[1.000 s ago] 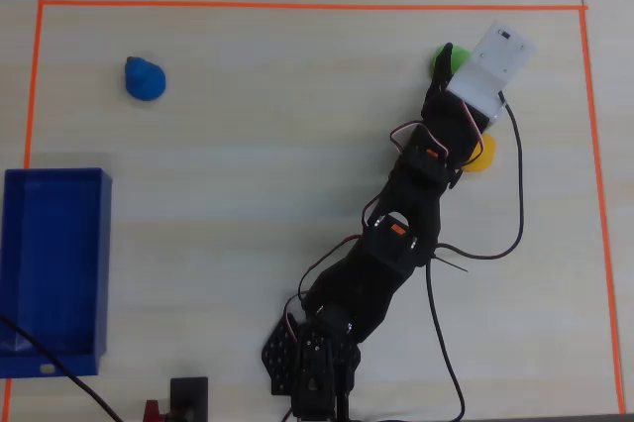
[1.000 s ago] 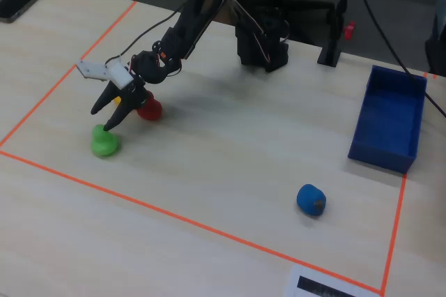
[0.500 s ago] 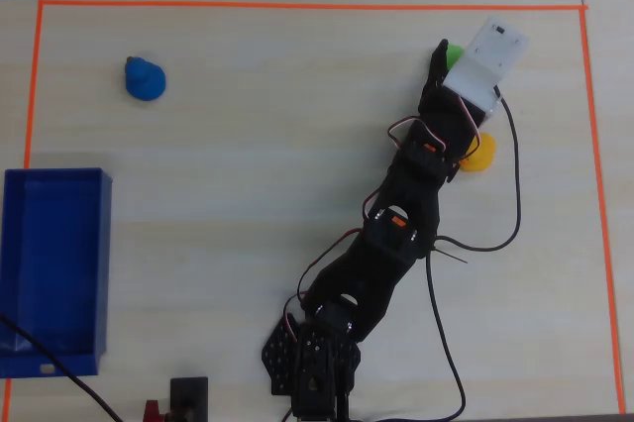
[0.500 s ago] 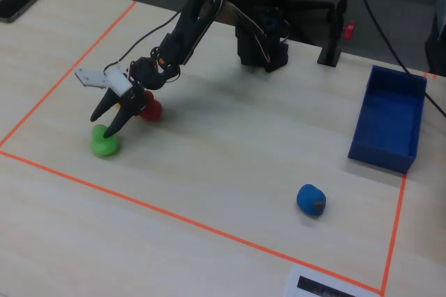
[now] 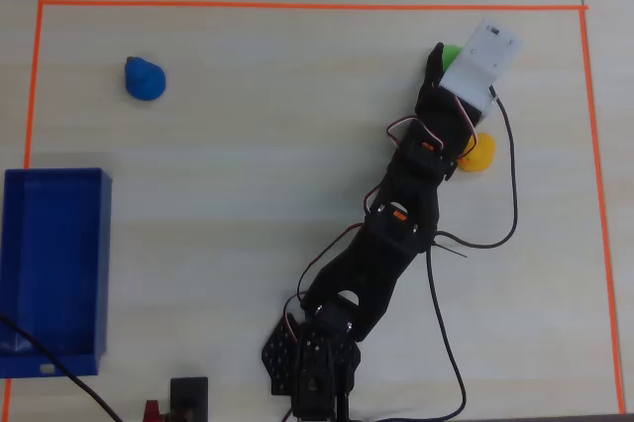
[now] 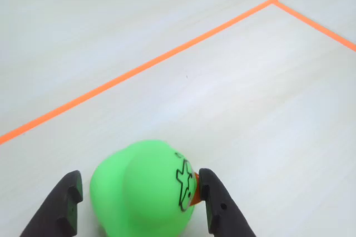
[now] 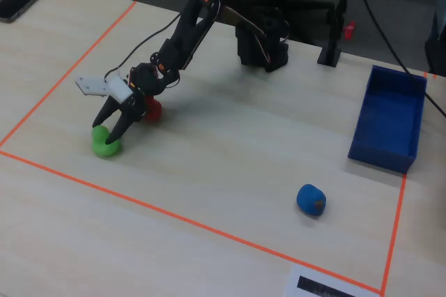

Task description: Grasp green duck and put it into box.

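Note:
The green duck [image 6: 144,192] sits on the table between my gripper's [image 6: 139,177] two black fingers. The right finger [image 6: 214,203] touches its orange beak; the left finger [image 6: 64,201] stands a small gap off its body. The gripper is open around the duck. In the overhead view the duck [image 5: 454,52] peeks out from under the white wrist mount near the far right corner, with the gripper [image 5: 446,53] over it. In the fixed view the gripper [image 7: 111,135] straddles the duck [image 7: 104,146]. The deep-blue box [image 5: 50,263] stands at the left edge, far from the gripper, and also shows in the fixed view [image 7: 380,154].
A blue duck [image 5: 145,78] lies at the far left, also in the fixed view [image 7: 311,199]. A yellow duck [image 5: 479,156] lies right beside the arm. A red duck [image 7: 152,109] sits just behind the gripper. Orange tape [image 6: 139,70] frames the work area.

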You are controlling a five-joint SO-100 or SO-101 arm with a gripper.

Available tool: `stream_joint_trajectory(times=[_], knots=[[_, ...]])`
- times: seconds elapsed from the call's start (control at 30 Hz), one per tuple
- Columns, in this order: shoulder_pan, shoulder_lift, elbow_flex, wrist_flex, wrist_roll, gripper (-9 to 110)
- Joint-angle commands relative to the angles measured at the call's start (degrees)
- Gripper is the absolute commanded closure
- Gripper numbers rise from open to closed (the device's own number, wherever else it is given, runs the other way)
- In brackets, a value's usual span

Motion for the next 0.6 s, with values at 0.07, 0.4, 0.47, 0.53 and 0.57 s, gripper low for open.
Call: stream_joint_trajectory(times=[0.07,0.4,0.47,0.53,0.57], knots=[[-0.4,-0.1,-4.0,0.6,0.3,73],[-0.4,-0.7,-6.0,7.2,0.2,101],[-0.4,-0.5,-6.0,7.2,0.4,101],[-0.4,-0.2,-5.9,7.3,0.5,101],[-0.4,0.1,-5.8,7.5,0.6,101]])
